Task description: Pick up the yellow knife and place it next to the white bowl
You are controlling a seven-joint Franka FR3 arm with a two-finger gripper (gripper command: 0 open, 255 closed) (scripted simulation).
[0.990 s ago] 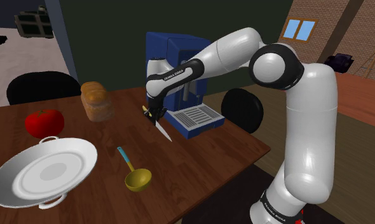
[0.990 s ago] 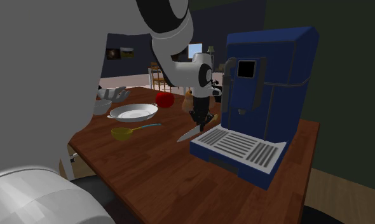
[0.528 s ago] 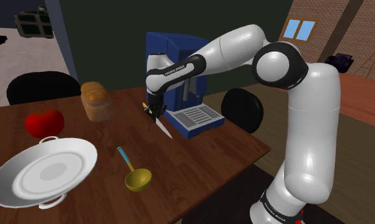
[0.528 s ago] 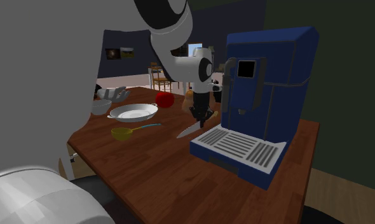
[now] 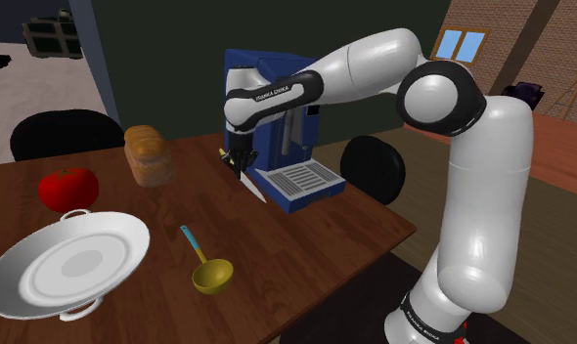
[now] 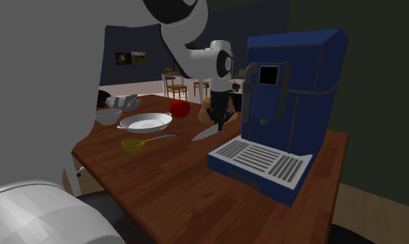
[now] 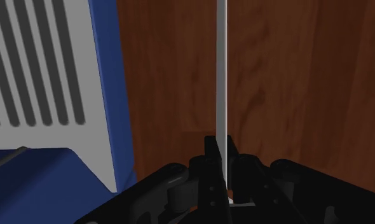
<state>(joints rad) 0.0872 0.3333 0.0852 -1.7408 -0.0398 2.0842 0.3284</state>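
My gripper is shut on the knife, whose yellow handle end shows by the fingers and whose grey blade slants down above the wooden table. The knife hangs just in front of the blue coffee machine. In the second exterior view the gripper holds the knife clear of the table. In the wrist view the blade runs straight out from between the clasping fingers of the gripper. The white bowl with small handles sits at the shoulder view's lower left, far from the gripper, and the bowl shows across the table.
A yellow ladle with a blue handle lies between bowl and knife. A red tomato and a bread loaf stand behind the bowl. The coffee machine rises close beside the gripper. Black chairs stand around the table.
The gripper has risen with the knife and shifted slightly toward the coffee machine; the blade tip now hangs higher above the table. Nothing else moved.
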